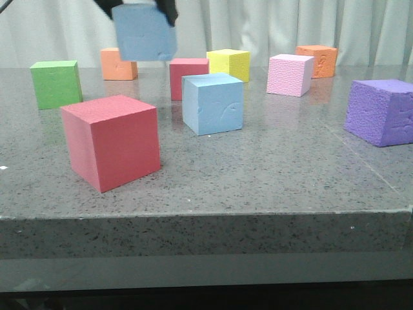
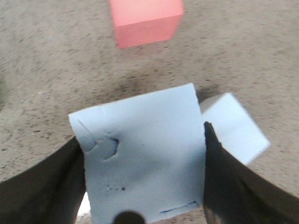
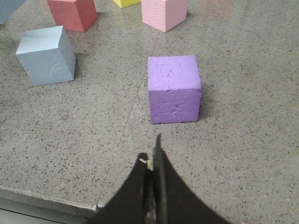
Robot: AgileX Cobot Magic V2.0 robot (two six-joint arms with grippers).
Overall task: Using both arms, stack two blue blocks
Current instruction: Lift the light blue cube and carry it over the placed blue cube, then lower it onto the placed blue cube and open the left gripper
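The left gripper (image 2: pixel 142 186) jaws pinch one light sky-blue foam cube (image 1: pixel 144 32) aloft. The other sky-blue foam cube (image 1: pixel 212 103) rests on the table (image 1: pixel 271 174) at its five o'clock. The right gripper (image 3: pixel 152 163) jaws are pressed together.

held block (image 1: pixel 144 32) above table (image 1: pixel 271 174), left of resting block (image 1: pixel 213 103)

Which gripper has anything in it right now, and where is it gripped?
The left gripper holds a light blue foam cube by two opposite side faces, lifted above the table. The right gripper is shut on nothing.

Even soft light; left wrist view motion-blurred; faint shadows.
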